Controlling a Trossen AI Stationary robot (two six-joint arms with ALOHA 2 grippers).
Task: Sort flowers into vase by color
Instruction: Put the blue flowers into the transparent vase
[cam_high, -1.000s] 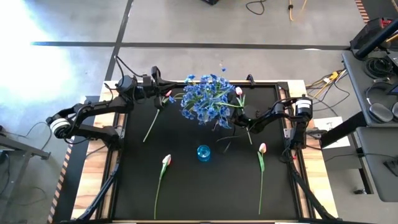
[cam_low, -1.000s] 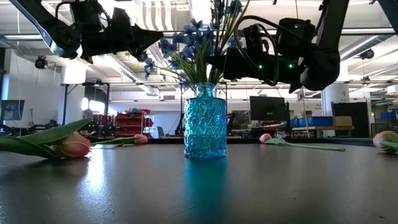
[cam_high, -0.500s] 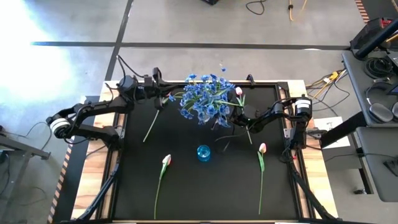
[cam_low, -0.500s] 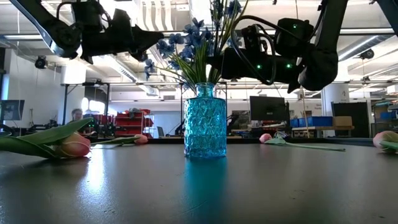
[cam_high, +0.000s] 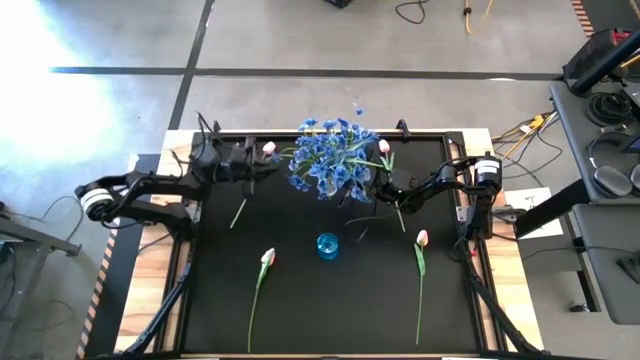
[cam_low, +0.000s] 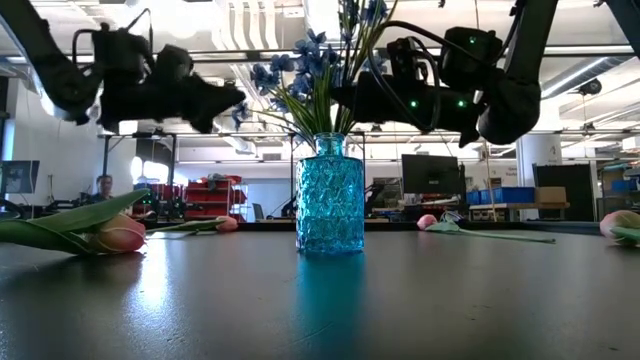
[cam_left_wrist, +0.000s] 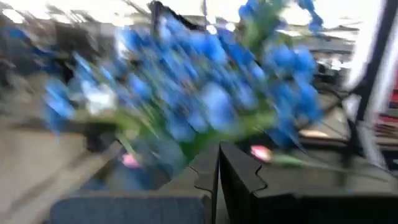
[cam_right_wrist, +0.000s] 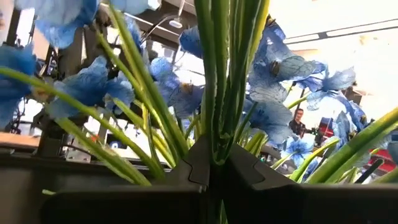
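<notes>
Blue flowers (cam_high: 332, 160) clamped in closed right gripper (cam_high: 377, 188) — left gripper (cam_high: 262, 167) closed, empty, beside.

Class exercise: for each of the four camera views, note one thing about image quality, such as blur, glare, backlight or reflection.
High view: sunlight washes out the floor at upper left. Low view: the table reflects the vase and bright ceiling lights, and the left gripper is motion-blurred. Left wrist view: the blue flowers are smeared throughout. Right wrist view: stems are sharp, against a bright, blown-out background.
</notes>
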